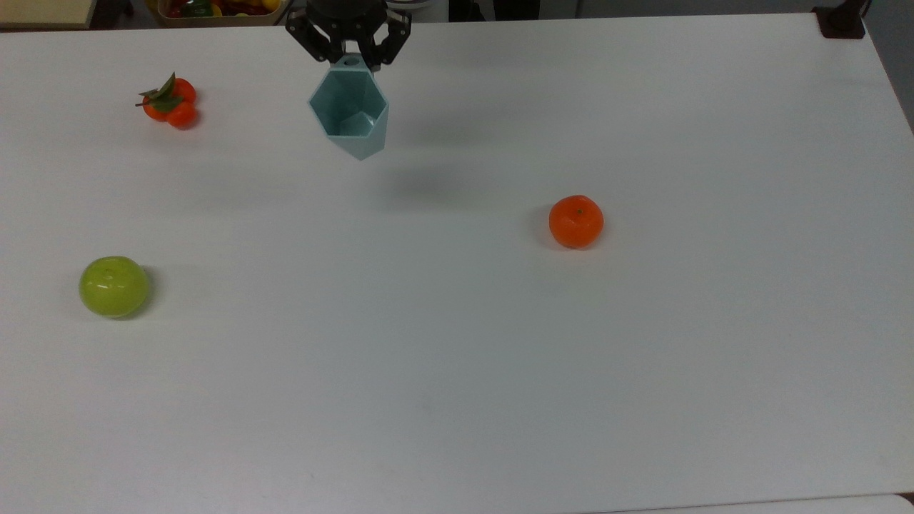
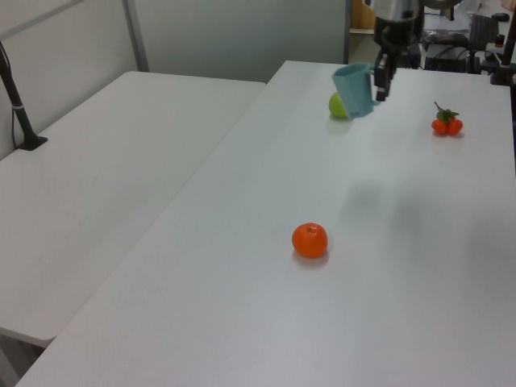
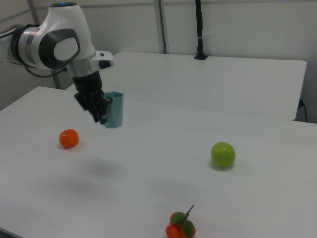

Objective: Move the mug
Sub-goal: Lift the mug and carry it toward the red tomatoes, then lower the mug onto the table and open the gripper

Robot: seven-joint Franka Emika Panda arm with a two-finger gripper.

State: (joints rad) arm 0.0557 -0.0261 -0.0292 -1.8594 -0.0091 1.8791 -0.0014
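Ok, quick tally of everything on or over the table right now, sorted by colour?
Orange: 2, the single orange and the leafy orange cluster
Green: 1, the green apple
Teal: 1, the mug, held off the table by the gripper
Total: 4

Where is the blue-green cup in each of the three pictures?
Top view: the mug hangs near the top edge, a bit to the top view's left of centre, held by the claw.
Left view: mug at upper right, above the table.
Right view: mug at the right view's left of centre.
Shared landmark: the green apple.
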